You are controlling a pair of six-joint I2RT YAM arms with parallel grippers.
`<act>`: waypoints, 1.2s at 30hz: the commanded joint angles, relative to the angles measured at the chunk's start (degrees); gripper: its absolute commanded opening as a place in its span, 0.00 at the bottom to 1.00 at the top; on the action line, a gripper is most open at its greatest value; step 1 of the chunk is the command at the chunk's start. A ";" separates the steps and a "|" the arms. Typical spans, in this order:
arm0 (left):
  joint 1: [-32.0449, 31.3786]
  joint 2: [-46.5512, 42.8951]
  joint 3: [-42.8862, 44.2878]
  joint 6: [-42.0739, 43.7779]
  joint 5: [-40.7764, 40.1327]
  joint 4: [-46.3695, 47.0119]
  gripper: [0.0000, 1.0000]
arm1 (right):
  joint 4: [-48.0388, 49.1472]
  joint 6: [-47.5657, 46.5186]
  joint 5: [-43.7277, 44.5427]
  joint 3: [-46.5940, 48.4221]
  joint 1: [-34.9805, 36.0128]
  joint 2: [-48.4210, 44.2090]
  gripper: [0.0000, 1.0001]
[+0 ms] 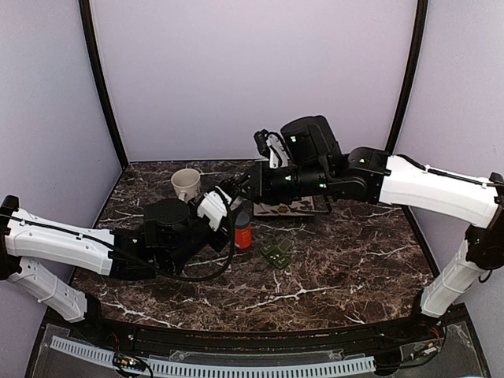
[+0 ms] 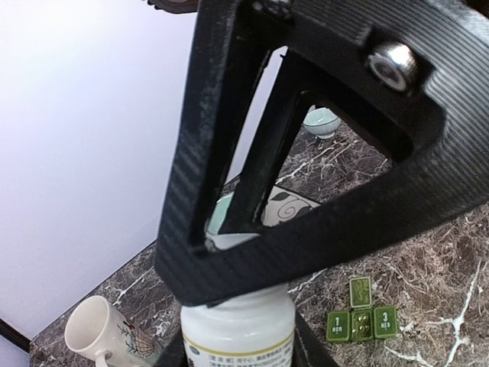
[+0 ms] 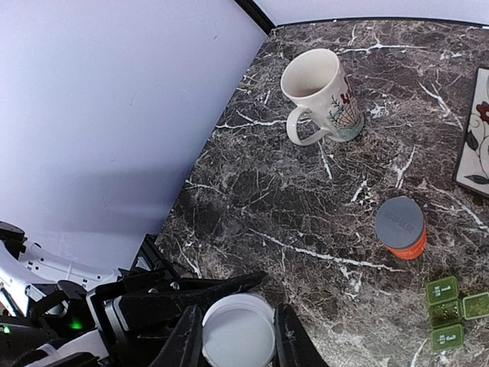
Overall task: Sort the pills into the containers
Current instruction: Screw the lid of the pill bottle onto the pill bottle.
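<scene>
A white pill bottle [image 2: 238, 330] is held upright above the table with my left gripper [image 2: 241, 348] shut on its body. My right gripper [image 3: 238, 336] is shut on the bottle's white cap [image 3: 238, 330], one finger on each side. In the top view the two grippers meet at the bottle [image 1: 214, 206]. The dark green containers [image 2: 362, 323] lie on the marble to the right, a strip of three compartments [image 1: 276, 253]. The middle lid [image 2: 361, 290] stands open, and small yellowish pills [image 2: 362, 329] show inside. The containers [image 3: 447, 312] also show at the lower right of the right wrist view.
An orange bottle with a grey cap [image 3: 400, 227] stands between the grippers and the containers [image 1: 243, 232]. A beige mug [image 1: 186, 183] sits at the back left. A patterned tile [image 1: 293, 207] lies behind, and a pale green bowl [image 2: 322, 121] sits further back.
</scene>
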 commanded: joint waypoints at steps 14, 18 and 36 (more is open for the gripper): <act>-3.18 -8.79 0.00 -1.63 7.41 14.99 0.00 | -0.69 -3.84 3.80 -4.11 3.68 -2.67 0.46; -2.51 -9.72 0.51 -3.64 7.83 11.40 0.00 | -0.02 -4.78 4.86 -5.93 4.02 -4.97 0.49; 7.99 -14.27 0.62 -16.13 26.91 -4.61 0.00 | 3.70 -19.34 5.23 -13.48 5.02 -17.63 0.53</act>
